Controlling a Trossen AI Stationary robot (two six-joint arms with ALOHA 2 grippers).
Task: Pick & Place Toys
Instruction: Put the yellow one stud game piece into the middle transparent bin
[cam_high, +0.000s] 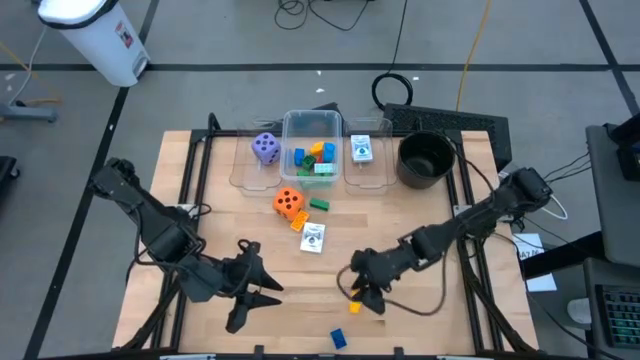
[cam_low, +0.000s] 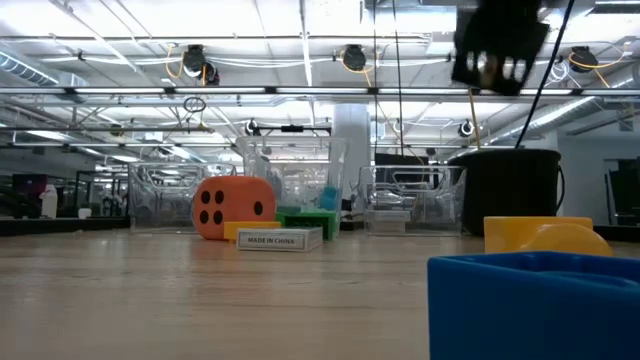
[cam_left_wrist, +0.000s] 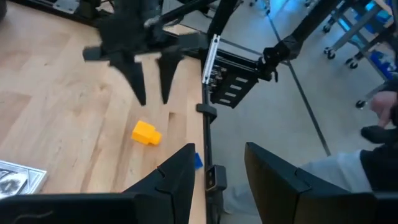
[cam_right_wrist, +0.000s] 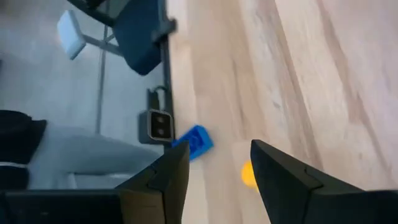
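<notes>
A small yellow block (cam_high: 353, 307) lies on the wooden table near its front edge. My right gripper (cam_high: 362, 293) hovers well above it, open, fingers pointing down at a slant; in the right wrist view the yellow block (cam_right_wrist: 248, 175) shows beside one finger. A blue block (cam_high: 338, 339) lies at the front edge, close by. My left gripper (cam_high: 258, 300) stands open to the left of both, holding nothing. In the left wrist view it faces the right gripper (cam_left_wrist: 151, 96) and the yellow block (cam_left_wrist: 146, 132). An orange die (cam_high: 289, 203), a green block (cam_high: 319, 204) and a white card (cam_high: 313, 238) lie mid-table.
At the back stand a clear tub (cam_high: 310, 128) with several blocks, clear trays with a purple die (cam_high: 265, 148) and a card (cam_high: 362, 150), and a black pot (cam_high: 425, 158). A cable hangs in a loop from the right arm. A person's legs (cam_left_wrist: 336, 171) show beyond the front edge.
</notes>
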